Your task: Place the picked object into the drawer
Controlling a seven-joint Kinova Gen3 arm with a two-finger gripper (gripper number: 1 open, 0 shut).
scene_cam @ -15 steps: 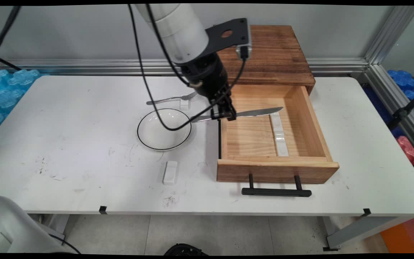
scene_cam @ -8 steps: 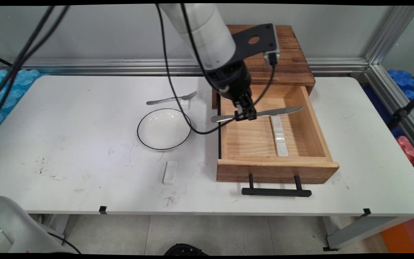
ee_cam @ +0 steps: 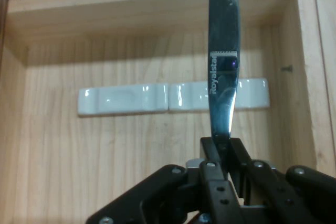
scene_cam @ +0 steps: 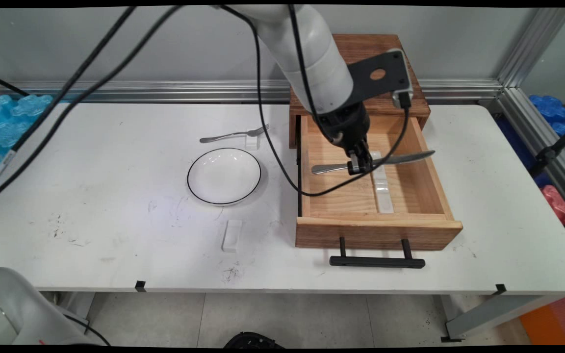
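One table knife [scene_cam: 385, 161] is pinched near its middle by the gripper [scene_cam: 356, 167], whose fingers [ee_cam: 227, 153] are clenched on the metal; the handle sticks out to one side of the jaws and the blade to the other. Knife and gripper hang above the open wooden drawer [scene_cam: 410, 147], clear of its floor. Two white ceramic rests [ee_cam: 123, 99] lie end to end on the drawer's floor, directly below the blade. Left of the drawer, on the white table [scene_cam: 91, 186], stands a black-rimmed white bowl [scene_cam: 223, 175]. Beyond the bowl a fork [scene_cam: 233, 134] leans on another white rest [scene_cam: 251, 140], and a further rest [scene_cam: 232, 235] lies nearer than the bowl.
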